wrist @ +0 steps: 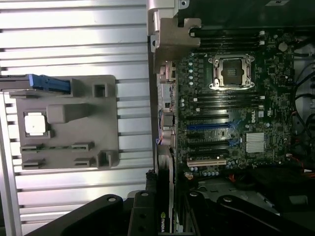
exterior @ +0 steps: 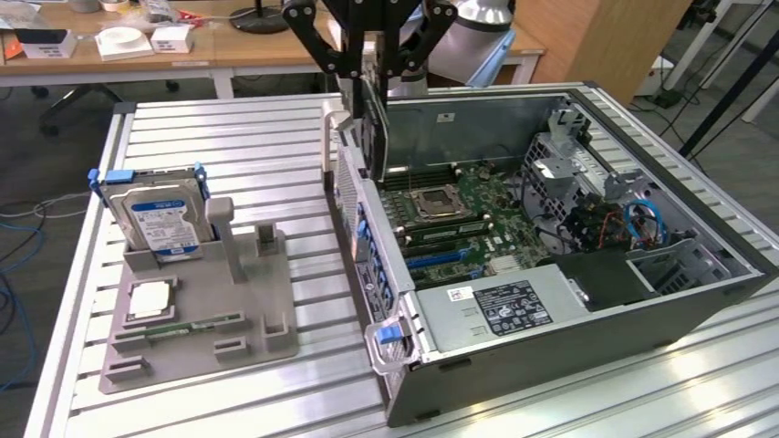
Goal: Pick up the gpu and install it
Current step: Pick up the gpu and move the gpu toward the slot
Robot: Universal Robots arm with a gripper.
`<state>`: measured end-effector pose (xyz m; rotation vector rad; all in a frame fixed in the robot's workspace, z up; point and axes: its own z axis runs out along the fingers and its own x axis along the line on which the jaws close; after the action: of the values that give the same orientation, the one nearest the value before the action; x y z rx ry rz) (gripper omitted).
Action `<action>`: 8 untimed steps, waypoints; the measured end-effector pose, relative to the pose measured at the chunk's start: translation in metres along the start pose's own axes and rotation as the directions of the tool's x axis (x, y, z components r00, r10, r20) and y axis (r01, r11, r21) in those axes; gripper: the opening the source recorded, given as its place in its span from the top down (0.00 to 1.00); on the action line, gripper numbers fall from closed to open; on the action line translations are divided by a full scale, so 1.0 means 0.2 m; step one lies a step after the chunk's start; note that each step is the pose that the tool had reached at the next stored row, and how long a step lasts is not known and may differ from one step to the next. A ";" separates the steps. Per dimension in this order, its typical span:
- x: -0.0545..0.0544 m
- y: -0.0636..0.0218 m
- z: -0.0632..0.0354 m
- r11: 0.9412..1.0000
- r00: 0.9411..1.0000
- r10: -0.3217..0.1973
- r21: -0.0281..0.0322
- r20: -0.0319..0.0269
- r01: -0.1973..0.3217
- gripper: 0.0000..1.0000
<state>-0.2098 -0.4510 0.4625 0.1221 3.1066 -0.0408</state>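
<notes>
Graphics card [exterior: 374,128] held on edge over an open computer case [exterior: 585,347].

A slatted metal table [exterior: 219,128] is spread across the whole exterior view, and the case is laid on its side on it, at the centre and right of the frame. Inside the case a main board [exterior: 475,219] is exposed. A grey tray [exterior: 244,310] is set at the lower left, just beside the case, and a blue-labelled hard drive [exterior: 159,219] is stood upright in its far slot. At the upper centre the graphics card is hung upright over the case wall nearest the tray, not yet seated on the main board. The gripper [exterior: 375,73] is clamped on the card's upper edge.
</notes>
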 end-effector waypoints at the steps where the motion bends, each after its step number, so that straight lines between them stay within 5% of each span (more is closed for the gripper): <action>1: 0.00 0.000 0.000 1.000 1.000 0.000 0.000 0.000 0.000 0.74; 8: -0.03 0.002 0.001 1.000 1.000 0.000 0.000 0.000 0.000 0.74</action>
<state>-0.2043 -0.4510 0.4624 0.1219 3.1066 -0.0407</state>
